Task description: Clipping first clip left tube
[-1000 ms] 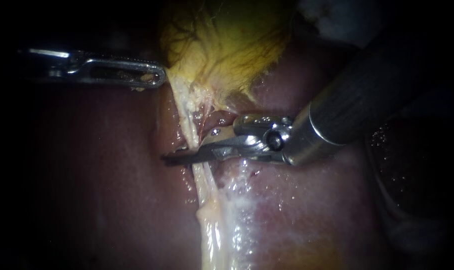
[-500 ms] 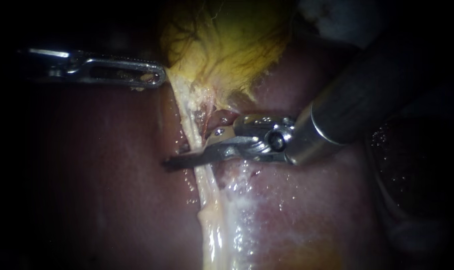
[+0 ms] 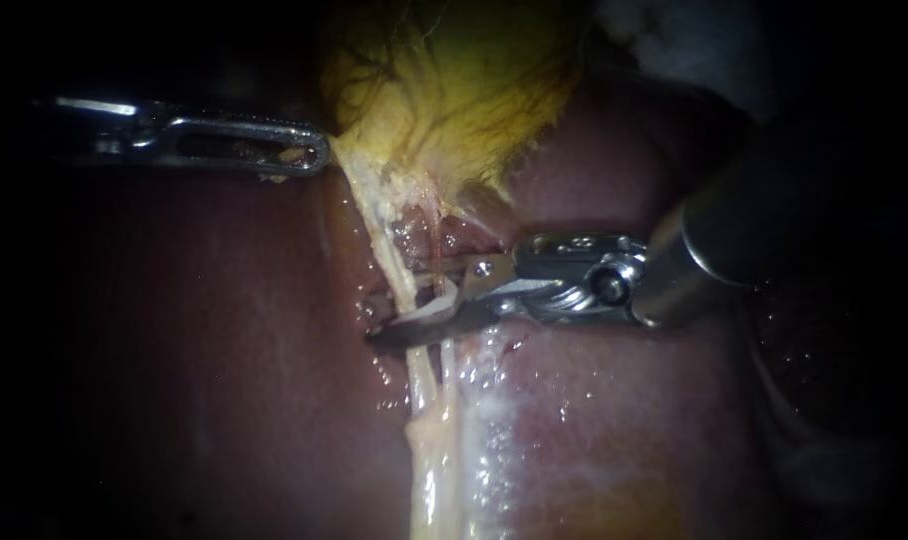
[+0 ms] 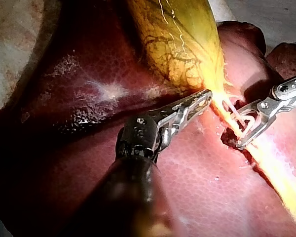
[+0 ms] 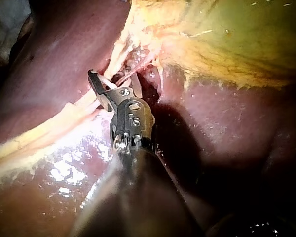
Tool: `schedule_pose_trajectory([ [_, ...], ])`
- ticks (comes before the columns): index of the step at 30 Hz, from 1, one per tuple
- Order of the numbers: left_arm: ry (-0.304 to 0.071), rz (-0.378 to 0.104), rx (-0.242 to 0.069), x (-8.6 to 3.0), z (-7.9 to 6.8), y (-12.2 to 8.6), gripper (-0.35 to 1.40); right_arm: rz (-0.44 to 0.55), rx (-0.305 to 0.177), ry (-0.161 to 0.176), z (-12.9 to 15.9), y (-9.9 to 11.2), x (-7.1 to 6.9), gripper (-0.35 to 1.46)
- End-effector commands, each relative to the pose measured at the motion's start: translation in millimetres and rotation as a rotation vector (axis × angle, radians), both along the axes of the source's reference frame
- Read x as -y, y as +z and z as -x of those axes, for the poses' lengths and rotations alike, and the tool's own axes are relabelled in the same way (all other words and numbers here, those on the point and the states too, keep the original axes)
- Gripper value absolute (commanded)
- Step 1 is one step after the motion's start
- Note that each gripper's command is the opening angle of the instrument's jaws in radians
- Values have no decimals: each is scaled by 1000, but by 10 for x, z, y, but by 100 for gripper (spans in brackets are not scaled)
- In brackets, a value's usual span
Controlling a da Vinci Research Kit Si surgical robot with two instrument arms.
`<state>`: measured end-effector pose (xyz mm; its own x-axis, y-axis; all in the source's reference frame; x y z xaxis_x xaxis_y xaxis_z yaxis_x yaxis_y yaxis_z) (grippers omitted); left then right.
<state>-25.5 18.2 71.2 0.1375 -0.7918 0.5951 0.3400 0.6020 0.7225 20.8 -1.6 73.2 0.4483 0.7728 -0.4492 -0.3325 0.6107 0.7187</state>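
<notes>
Update: our right instrument (image 3: pixel 414 315) has backed off toward its own side. A second ago its dark lower jaw reached well past the left tube (image 3: pixel 386 245). Now the tip sits only just beyond it, and the shaft has slid back too.

New since then: a white curved piece, which we read as the clip (image 3: pixel 436 310), shows between the jaws where they cross the tube. The right jaws stand apart, with a visible gap in the endoscope and left wrist views. The tube runs through that gap and isn't squeezed, as far as we can see. We can't tell whether the clip is latched around the tube or just seated in the jaws.

Our left instrument (image 3: pixel 309 155) hasn't moved. Its jaws are clamped on the lower edge of the gallbladder (image 3: pixel 444 90) and pull it aside, so the tube runs taut from there down across the liver (image 3: pixel 224 350). A thinner second tube lies just beside it, on the right instrument's side.

Our read: either the clip has fired and we're withdrawing, or we pulled back to re-seat it. We need a clear look at the clip's far end before calling this step done. The risk is the thin neighbouring tube getting caught in the same bite.
</notes>
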Motion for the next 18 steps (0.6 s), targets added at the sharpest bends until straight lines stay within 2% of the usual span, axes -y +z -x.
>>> schedule_pose_trajectory([
  [1,1,0,1,0,0,0,-35,1,-4,-9,2,0,0,60],
  [5,1,0,1,0,0,0,-35,-11,-17,-30,10,-1,2,60],
  [10,1,0,1,0,-1,0,-35,-29,-49,-79,20,-2,2,60],
  [15,1,0,1,0,-1,0,-35,-50,-117,-138,29,-2,2,60],
  [18,1,0,1,0,-2,0,-35,-45,-145,-160,34,-1,0,60],
])
